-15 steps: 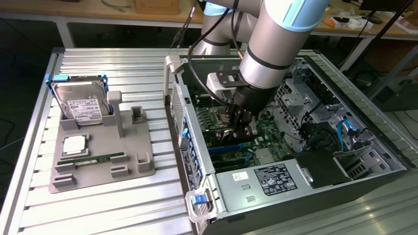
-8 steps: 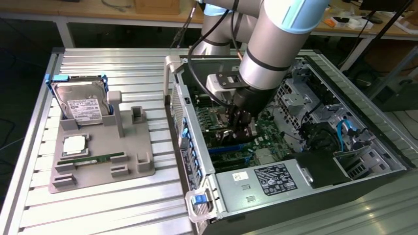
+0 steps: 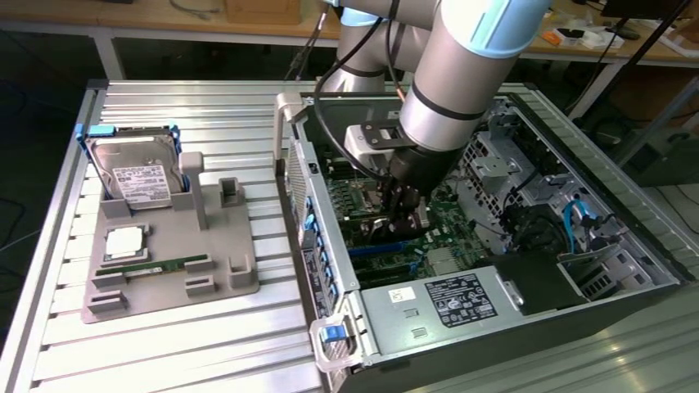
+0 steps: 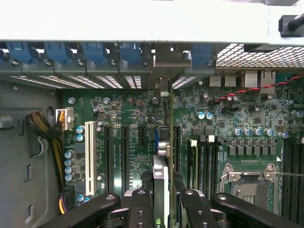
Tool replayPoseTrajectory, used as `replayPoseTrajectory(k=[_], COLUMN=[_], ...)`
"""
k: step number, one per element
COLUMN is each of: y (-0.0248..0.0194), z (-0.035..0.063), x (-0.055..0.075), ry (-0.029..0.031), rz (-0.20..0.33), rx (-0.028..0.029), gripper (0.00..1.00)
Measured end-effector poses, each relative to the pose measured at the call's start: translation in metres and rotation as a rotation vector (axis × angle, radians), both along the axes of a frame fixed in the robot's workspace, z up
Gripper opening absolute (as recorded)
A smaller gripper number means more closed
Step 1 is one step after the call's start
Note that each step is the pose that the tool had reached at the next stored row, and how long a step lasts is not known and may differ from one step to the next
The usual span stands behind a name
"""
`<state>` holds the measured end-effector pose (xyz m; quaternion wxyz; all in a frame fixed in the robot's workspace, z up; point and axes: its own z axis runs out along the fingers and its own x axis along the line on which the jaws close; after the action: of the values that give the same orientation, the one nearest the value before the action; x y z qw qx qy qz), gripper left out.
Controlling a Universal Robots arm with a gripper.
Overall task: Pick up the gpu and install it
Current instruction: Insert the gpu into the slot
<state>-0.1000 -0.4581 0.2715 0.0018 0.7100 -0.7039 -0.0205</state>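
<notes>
Gpu [image 4: 170, 123] stands edge-on inside the case [image 3: 295, 172], pinched between our fingers [image 4: 141, 209] over the motherboard slots [image 4: 124, 156]; we judge a slight tilt could miss the slot, or its bracket [image 4: 167, 61] snag the rear frame [image 4: 57, 78].

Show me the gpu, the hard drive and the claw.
gpu [image 4: 170, 114]: wrist view, the card's thin edge.
hard drive [image 3: 140, 182]: exterior view, its white label.
claw [image 4: 167, 194]: wrist view, midway between its fingertips.
</notes>
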Motion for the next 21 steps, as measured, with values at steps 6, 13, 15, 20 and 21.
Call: replayPoseTrajectory(k=[6, 13, 15, 20, 21], y=[0.0000, 0.0000, 0.0000, 0.0000, 0.0000], z=[-0.0006, -0.0050, -0.0051, -0.0052, -0.0052], x=[-0.0001, -0.0002, -0.0001, -0.0001, -0.0003], ry=[0.0000, 0.0002, 0.0000, -0.0020, -0.0057], rz=[-0.006, -0.006, -0.006, -0.006, -0.006], rx=[0.0001, -0.0001, 0.0000, 0.0001, 0.0001], gripper=[0.27, 0.27, 0.27, 0.27, 0.27])
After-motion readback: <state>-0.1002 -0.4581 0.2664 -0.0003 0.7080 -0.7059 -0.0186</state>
